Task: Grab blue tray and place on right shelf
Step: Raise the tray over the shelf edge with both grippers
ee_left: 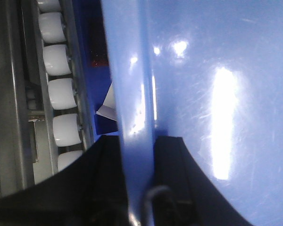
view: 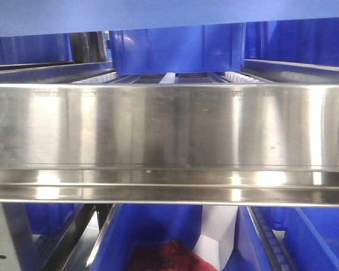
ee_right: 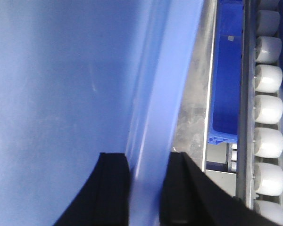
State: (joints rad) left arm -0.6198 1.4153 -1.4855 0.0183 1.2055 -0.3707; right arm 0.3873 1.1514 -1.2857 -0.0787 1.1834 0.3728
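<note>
The light periwinkle-blue tray [view: 158, 14] shows as a band along the top of the front view, held above the right shelf's shiny steel front rail [view: 169, 124]. My left gripper [ee_left: 137, 141] is shut on the tray's left rim [ee_left: 132, 84], one black finger on each side of it. My right gripper [ee_right: 148, 157] is shut on the tray's right rim [ee_right: 155, 94]. The glossy tray floor [ee_left: 217, 70] fills most of the left wrist view and also the right wrist view [ee_right: 56, 84]. White roller tracks [ee_left: 59, 89] [ee_right: 269, 108] lie under the tray's two sides.
Deep darker-blue bins stand at the back of the shelf level [view: 175, 48] and on the level below [view: 152, 231], one holding something dark red [view: 166, 257]. Another deep blue bin [ee_right: 226, 70] shows beneath the right rollers. A perforated rack post [view: 3, 237] stands at the lower left.
</note>
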